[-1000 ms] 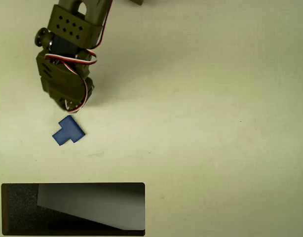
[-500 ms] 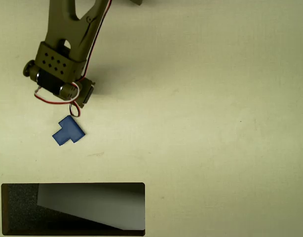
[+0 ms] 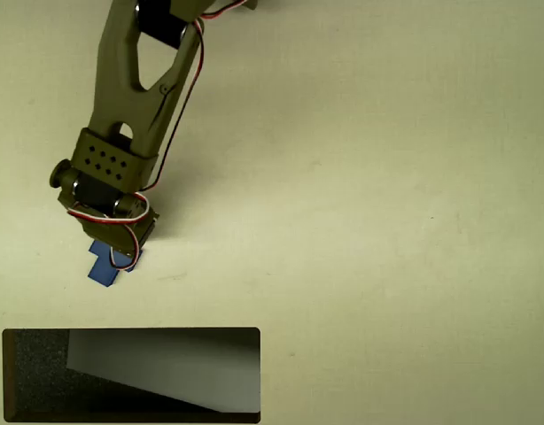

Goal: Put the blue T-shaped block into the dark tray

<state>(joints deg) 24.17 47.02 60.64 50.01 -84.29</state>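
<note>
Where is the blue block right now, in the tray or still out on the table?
Out. The blue block lies on the table above the tray, partly covered by the claw.

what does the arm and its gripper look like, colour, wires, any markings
The arm is olive green plastic with a long slot cut through it and a block with a grid of round holes. Red, white and black wires run along it. The gripper end is olive too.

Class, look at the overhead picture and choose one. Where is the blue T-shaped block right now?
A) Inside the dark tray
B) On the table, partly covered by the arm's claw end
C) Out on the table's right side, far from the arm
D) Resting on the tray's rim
B: the blue T-shaped block peeks out beneath the claw on the table, above the dark tray in the picture.
</note>
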